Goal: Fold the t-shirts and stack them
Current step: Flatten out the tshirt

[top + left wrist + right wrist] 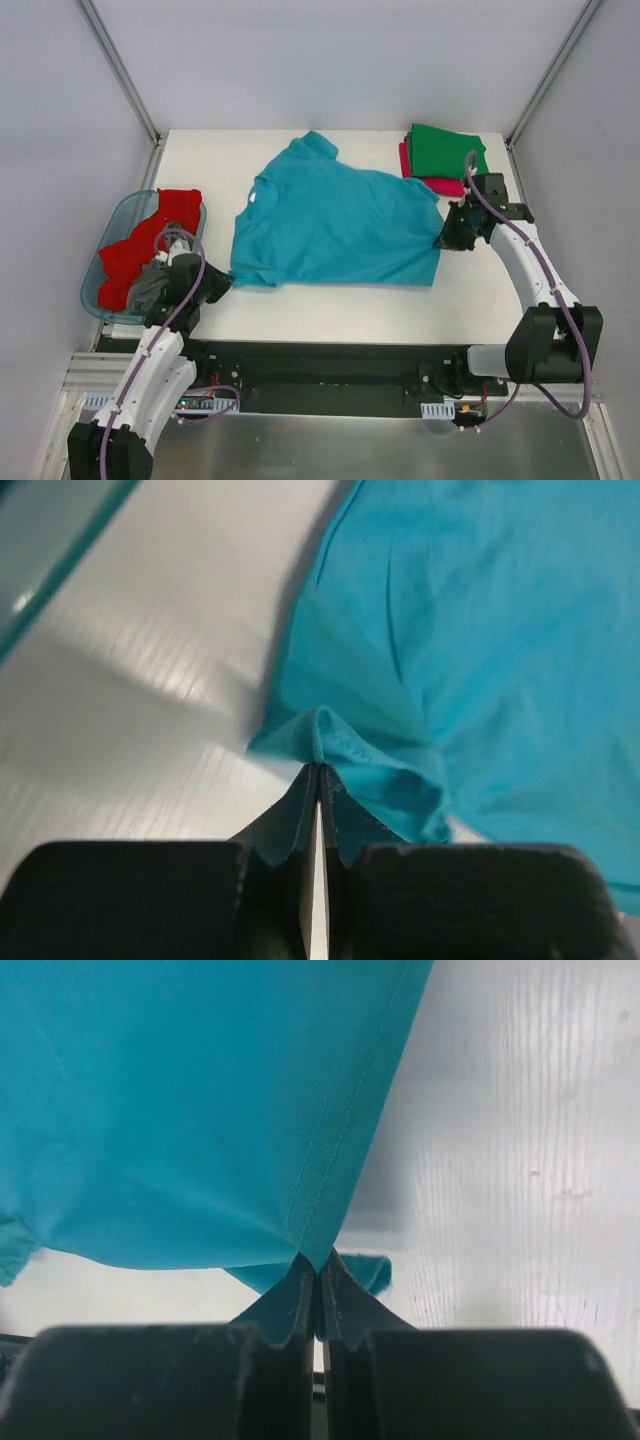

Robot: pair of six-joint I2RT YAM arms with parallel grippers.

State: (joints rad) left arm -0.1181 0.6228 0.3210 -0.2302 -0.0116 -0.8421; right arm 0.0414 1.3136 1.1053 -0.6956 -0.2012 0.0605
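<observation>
A teal t-shirt (330, 222) lies spread across the middle of the white table (320, 315). My left gripper (222, 285) is shut on its near left sleeve, which shows bunched at the fingertips in the left wrist view (340, 742). My right gripper (445, 238) is shut on the shirt's hem, partway along its right edge, and holds it a little above the table. A folded green t-shirt (445, 150) lies on a folded pink-red one (437, 185) at the back right. A red t-shirt (150, 235) and a grey one (150, 285) lie in the basket.
A translucent blue plastic basket (100, 270) stands at the table's left edge; its rim also shows in the left wrist view (50, 560). White walls close in the table on three sides.
</observation>
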